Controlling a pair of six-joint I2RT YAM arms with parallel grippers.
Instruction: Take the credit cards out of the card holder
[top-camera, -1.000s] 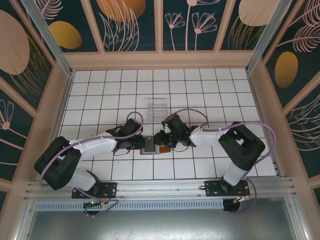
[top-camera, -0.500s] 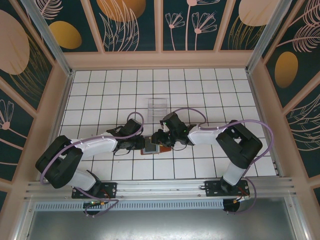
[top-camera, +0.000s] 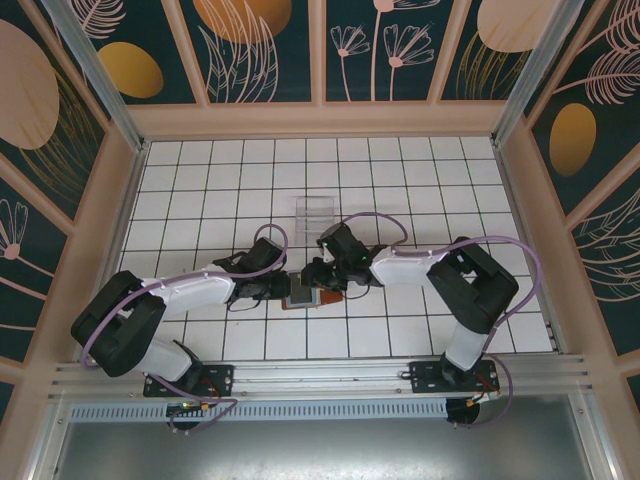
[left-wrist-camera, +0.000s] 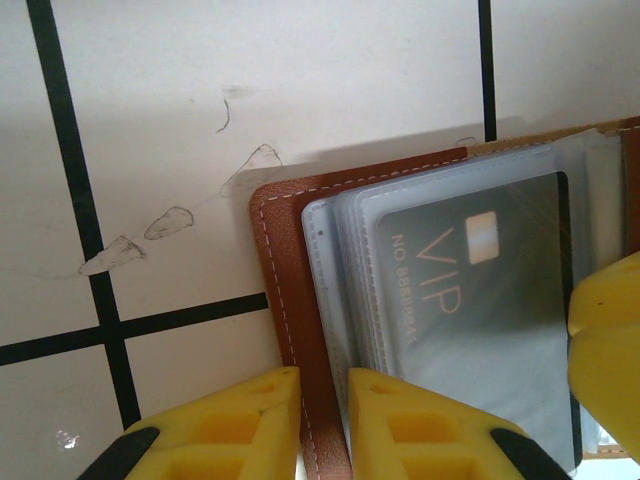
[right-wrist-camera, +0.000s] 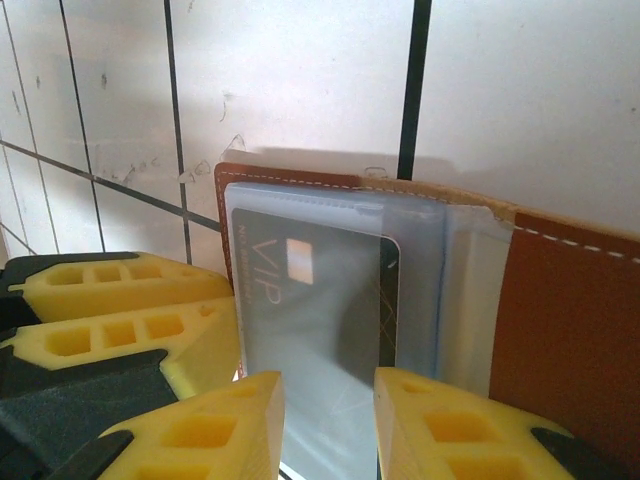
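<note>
Left tool (left-wrist-camera: 322, 388) is sitting nearly closed on the stitched edge of the reddish-brown leather card holder (left-wrist-camera: 275, 290), at the lower middle of the left wrist view, apparently pinning it to the white tiled surface (left-wrist-camera: 300, 80). Right tool (right-wrist-camera: 328, 392) is hovering with jaws slightly apart over the near short end of the dark grey VIP credit card (right-wrist-camera: 315, 300), not visibly pinching it. That card is lying inside clear sleeves (right-wrist-camera: 440, 290) in the opened holder, its long axis running from the right tool toward the upper frame. The right arm is therefore nearer, and I judge a pull would be coming straight back. Showing: 2 tools, 1 holder, 1 card, 1 clear plastic tray (top-camera: 318, 212) well apart.
</note>
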